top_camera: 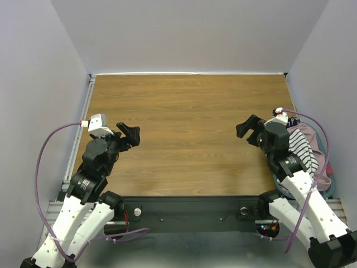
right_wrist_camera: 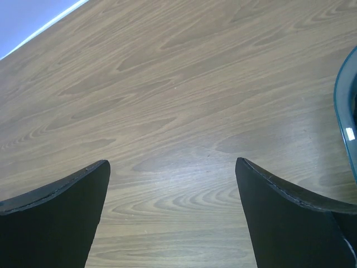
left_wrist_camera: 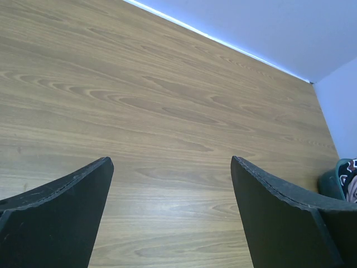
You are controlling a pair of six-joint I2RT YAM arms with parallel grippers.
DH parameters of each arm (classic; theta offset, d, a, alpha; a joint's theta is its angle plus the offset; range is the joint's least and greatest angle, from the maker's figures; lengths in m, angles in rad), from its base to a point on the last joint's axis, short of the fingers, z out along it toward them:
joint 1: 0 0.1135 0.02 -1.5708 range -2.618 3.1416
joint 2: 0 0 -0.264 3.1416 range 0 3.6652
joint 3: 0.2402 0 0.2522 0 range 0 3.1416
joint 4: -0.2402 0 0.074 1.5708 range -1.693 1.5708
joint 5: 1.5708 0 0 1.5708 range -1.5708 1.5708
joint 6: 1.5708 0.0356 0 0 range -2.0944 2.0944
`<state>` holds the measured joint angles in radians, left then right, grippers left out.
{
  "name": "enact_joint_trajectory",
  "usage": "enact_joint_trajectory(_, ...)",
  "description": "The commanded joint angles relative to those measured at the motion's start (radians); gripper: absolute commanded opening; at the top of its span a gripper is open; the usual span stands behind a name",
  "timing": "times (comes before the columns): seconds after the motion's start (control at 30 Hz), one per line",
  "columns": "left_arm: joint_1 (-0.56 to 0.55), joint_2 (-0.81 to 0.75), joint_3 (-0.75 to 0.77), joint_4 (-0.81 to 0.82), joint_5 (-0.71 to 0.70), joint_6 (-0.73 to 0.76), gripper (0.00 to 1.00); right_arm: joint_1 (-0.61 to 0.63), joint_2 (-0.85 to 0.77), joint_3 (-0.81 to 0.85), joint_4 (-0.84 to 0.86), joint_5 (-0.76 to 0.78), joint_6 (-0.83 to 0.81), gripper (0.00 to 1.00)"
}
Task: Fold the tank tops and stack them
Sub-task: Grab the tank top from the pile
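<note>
Over the brown wood-grain surface [top_camera: 189,111], the left claw [top_camera: 130,134] and right claw [top_camera: 249,128] hang spread apart, empty. The white black-striped tank top [top_camera: 302,149] and dusty pink tank top [top_camera: 311,135] lie heaped in a teal basket [top_camera: 333,187] at its right edge.

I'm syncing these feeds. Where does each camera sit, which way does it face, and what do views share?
Top external: above, behind the bases, looking down on the brown wood-grain table; both arms, open left gripper and right gripper, black-striped white tank top, dusty pink tank top.
Left wrist: on left arm, facing across the table to the far right corner; its black fingers.
Right wrist: on right arm, low over the table; its black fingers.
Shared: both wrist views catch the teal basket rim.
</note>
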<state>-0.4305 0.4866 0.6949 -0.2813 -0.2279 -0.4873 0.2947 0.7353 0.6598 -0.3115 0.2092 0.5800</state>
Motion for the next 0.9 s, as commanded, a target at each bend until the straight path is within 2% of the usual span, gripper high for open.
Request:
enact_joint_trajectory(0.0, 0.001, -0.002, 0.014, 0.037, 0.002, 0.015, 0.98, -0.003, -0.028, 0.024, -0.003, 0.044, -0.023, 1.00)
enact_joint_trajectory(0.17, 0.001, -0.002, 0.014, 0.037, 0.007, 0.015, 0.98, -0.002, 0.007, 0.064, -0.041, 0.056, -0.023, 1.00)
enact_joint_trajectory(0.3, 0.001, -0.014, 0.015, 0.039, 0.013, 0.015, 0.98, -0.002, 0.117, 0.170, -0.135, 0.110, -0.023, 1.00)
enact_joint_trajectory(0.4, 0.001, -0.032, 0.012, 0.042, 0.021, 0.013, 0.98, -0.002, 0.220, 0.291, -0.252, 0.310, -0.002, 1.00)
enact_joint_trajectory(0.57, 0.001, -0.051, 0.009, 0.050, 0.042, 0.018, 0.98, -0.003, 0.276, 0.441, -0.446, 0.490, 0.047, 1.00)
enact_joint_trajectory(0.67, 0.001, -0.049, 0.008, 0.050, 0.056, 0.019, 0.98, -0.009, 0.282, 0.474, -0.526, 0.587, 0.081, 1.00)
enact_joint_trajectory(0.8, 0.001, -0.034, 0.011, 0.050, 0.065, 0.023, 0.98, -0.089, 0.314, 0.489, -0.572, 0.605, 0.086, 1.00)
enact_joint_trajectory(0.87, 0.001, -0.023, 0.012, 0.051, 0.071, 0.026, 0.98, -0.185, 0.337, 0.491, -0.574, 0.596, 0.069, 1.00)
